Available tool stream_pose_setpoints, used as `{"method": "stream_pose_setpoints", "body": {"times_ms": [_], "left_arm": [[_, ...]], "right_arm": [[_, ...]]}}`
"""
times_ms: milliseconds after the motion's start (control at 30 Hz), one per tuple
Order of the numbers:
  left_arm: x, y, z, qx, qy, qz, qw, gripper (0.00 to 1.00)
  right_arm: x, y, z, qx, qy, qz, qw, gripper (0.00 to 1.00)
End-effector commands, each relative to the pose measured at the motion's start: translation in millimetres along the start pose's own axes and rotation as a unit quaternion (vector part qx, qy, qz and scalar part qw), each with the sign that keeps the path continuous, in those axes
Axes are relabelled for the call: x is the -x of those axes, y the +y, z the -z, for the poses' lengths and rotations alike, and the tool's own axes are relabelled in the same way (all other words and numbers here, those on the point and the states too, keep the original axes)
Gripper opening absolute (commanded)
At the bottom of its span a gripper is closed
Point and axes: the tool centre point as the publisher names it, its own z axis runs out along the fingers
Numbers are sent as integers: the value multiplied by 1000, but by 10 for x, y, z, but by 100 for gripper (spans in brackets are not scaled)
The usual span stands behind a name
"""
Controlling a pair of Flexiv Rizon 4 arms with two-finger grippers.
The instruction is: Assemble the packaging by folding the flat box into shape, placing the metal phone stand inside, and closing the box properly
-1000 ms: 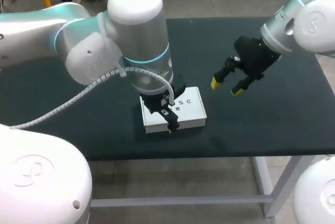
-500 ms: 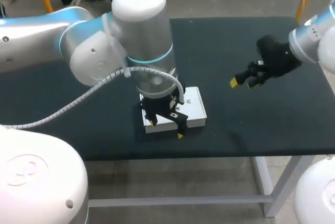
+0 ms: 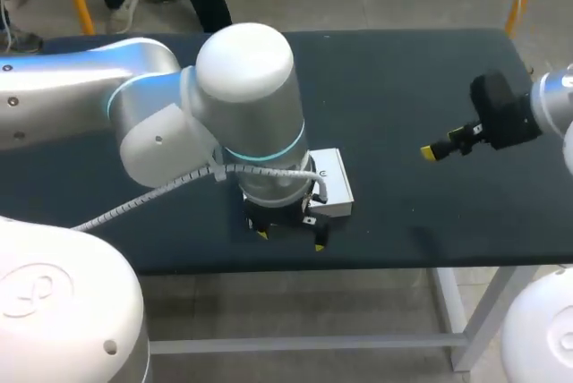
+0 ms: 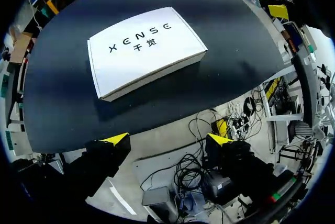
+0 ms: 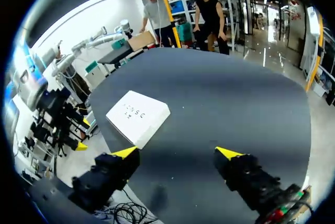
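A closed white box [image 3: 333, 182] with dark print lies flat near the table's front edge, partly hidden under my left arm in the head view. My left gripper [image 3: 290, 240] hangs open at the front edge, just off the box's near side, touching nothing. From the left wrist the box [image 4: 144, 51] lies ahead of the open left gripper [image 4: 169, 140], which is over the edge. My right gripper [image 3: 445, 144] is open and empty, well off to the box's right. In the right wrist view the box [image 5: 138, 116] sits just beyond the right gripper's left finger. No metal phone stand shows.
The dark tabletop [image 3: 403, 70] stretches bare behind and to the right of the box. My left arm's big elbow [image 3: 246, 88] looms over the table's middle left. My left gripper [image 5: 78, 132] shows beside the box in the right wrist view.
My left gripper has drawn back from on top of the box to the table's front edge. My right arm has pulled away to the right. The box has not moved.
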Motion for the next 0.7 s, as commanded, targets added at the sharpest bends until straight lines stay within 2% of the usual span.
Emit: {"method": "stream_pose_setpoints", "body": {"times_ms": [33,100,167,300,467,633,700], "left_arm": [[-176,21,-193,-17,-32,25,999,100],[-227,18,-248,-19,-41,37,998,100],[-257,1,-300,-19,-47,46,998,100],[-276,-58,-393,-17,-50,59,997,100],[-252,-172,-465,-7,-50,69,996,100],[-198,-271,-523,3,-49,82,995,100],[-165,-308,-553,5,-53,95,994,100]], "right_arm": [[-30,-59,-4,73,-9,2,997,100],[-30,-59,-4,73,-9,2,997,100],[60,-81,-11,109,16,49,993,100],[240,-112,-23,154,30,115,981,100],[389,-136,-47,167,42,178,969,100],[467,-142,-64,182,53,214,958,100],[517,-153,-54,200,70,220,952,100]]}}
